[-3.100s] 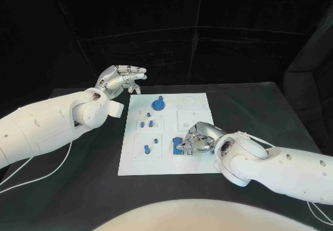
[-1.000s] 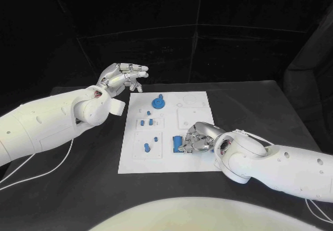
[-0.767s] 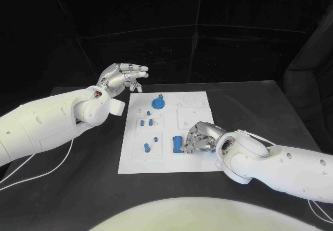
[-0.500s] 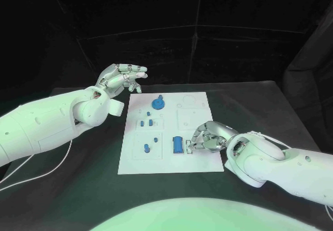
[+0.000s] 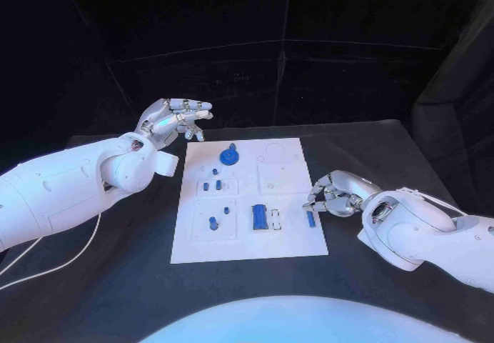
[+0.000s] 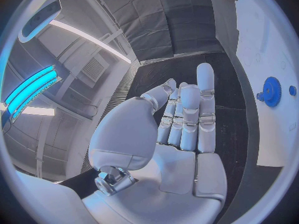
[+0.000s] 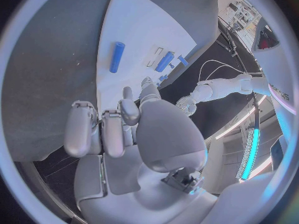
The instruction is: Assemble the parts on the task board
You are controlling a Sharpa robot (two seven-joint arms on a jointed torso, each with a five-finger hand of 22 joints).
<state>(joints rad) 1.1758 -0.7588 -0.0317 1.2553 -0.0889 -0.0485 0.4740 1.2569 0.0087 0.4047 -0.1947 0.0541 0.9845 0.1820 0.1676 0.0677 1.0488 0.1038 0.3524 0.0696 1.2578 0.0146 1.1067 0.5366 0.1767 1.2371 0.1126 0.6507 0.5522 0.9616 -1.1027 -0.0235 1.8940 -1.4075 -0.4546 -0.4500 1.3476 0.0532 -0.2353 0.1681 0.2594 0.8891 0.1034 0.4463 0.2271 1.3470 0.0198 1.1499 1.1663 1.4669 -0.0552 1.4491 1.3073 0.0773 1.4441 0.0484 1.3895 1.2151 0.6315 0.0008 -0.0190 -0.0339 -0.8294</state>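
The white task board (image 5: 247, 239) lies in the middle of the table. On it are a blue gear (image 5: 228, 155), small blue pegs (image 5: 214, 186), a blue block (image 5: 260, 216) and a slim blue cylinder (image 5: 311, 218) lying flat near its right edge. My right hand (image 5: 335, 194) hovers at that right edge just beyond the cylinder, fingers curled in and holding nothing. In the right wrist view the right hand (image 7: 124, 129) sits back from the cylinder (image 7: 116, 57), apart from it. My left hand (image 5: 175, 118) is raised off the board's far left corner, and the left hand (image 6: 181, 129) holds nothing.
The black table (image 5: 391, 164) surrounds the board on all sides. A white cable (image 5: 62, 254) trails under the left arm. The left wrist view shows the gear (image 6: 271, 91) on the board (image 6: 268, 45).
My right hand has drawn back to the right, off the blue block to the board's right edge. The slim blue cylinder now lies uncovered beside it. The left hand has stayed raised.
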